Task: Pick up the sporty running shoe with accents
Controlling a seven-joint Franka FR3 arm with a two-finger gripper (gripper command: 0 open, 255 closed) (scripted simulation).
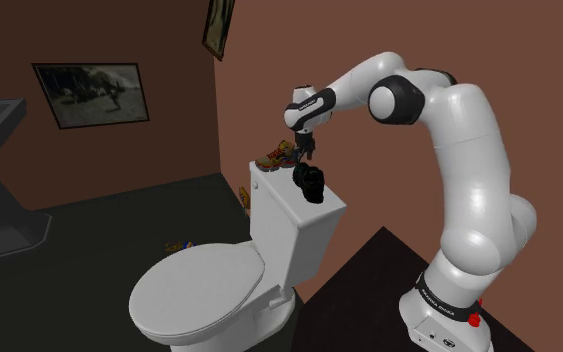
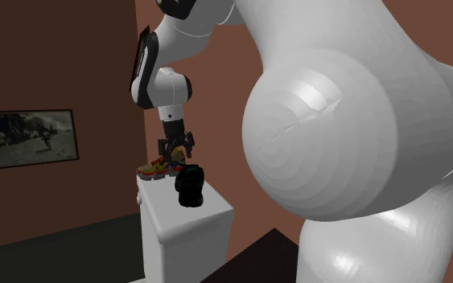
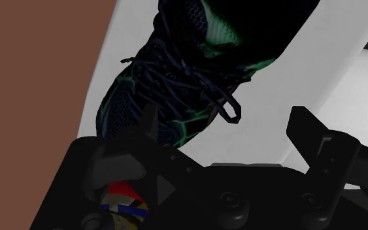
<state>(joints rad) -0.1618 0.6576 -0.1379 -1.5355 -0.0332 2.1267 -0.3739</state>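
Gripper (image 1: 307, 155) hovers over tank (image 1: 299, 228), jaws spread, holding nothing; black shoe (image 1: 310, 185) untouched on tank; descent, grasp, lift all left

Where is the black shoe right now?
In the shoulder view the black shoe sits on the white toilet tank, toward its right end. A colourful shoe lies to its left, by the open gripper.
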